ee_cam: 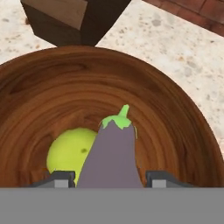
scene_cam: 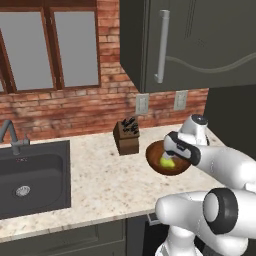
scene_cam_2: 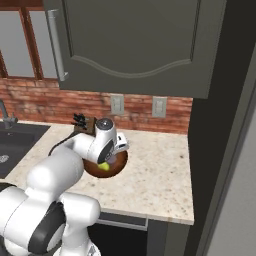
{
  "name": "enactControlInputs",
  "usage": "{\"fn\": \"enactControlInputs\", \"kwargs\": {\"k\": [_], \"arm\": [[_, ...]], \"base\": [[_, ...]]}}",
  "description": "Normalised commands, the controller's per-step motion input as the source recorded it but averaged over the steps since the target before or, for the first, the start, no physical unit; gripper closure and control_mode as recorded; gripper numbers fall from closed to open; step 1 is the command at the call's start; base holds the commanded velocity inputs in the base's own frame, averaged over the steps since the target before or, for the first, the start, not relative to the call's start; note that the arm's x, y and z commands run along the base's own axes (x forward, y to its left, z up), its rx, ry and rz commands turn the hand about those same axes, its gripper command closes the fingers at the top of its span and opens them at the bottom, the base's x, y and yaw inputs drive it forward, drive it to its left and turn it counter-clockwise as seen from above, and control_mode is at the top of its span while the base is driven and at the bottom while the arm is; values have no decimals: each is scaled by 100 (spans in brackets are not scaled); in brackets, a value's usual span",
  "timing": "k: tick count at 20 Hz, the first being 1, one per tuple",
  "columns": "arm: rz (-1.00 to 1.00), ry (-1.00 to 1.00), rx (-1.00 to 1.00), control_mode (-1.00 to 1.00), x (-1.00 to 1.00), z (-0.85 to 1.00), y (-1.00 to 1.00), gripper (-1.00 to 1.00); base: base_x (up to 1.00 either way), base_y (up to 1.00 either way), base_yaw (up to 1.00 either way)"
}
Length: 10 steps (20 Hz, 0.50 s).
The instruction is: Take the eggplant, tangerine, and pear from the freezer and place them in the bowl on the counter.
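Beige speckled counter [scene_cam: 100, 185] under brick wall; wooden bowl [ee_cam: 52, 96] beside knife block [scene_cam: 126, 136]; gripper [ee_cam: 111, 177] poised above bowl, fingers clamped on eggplant [ee_cam: 111, 153], green cap pointing into bowl; pear [ee_cam: 70, 151] lying on bowl floor, just under eggplant.

Pear [ee_cam: 70, 151] partly hidden behind eggplant [ee_cam: 111, 153]; eggplant's lower end cut off at hand view's bottom; bowl [scene_cam: 156, 159] half covered by arm.
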Motion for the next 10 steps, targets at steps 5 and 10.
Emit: {"fn": "enactControlInputs", "kwargs": {"k": [5, 10], "arm": [[0, 2, 0, -100, 16, -34, -6, 100], [0, 0, 0, -100, -1, -22, 0, -100]], "base": [[0, 0, 0], [0, 0, 0]]}}
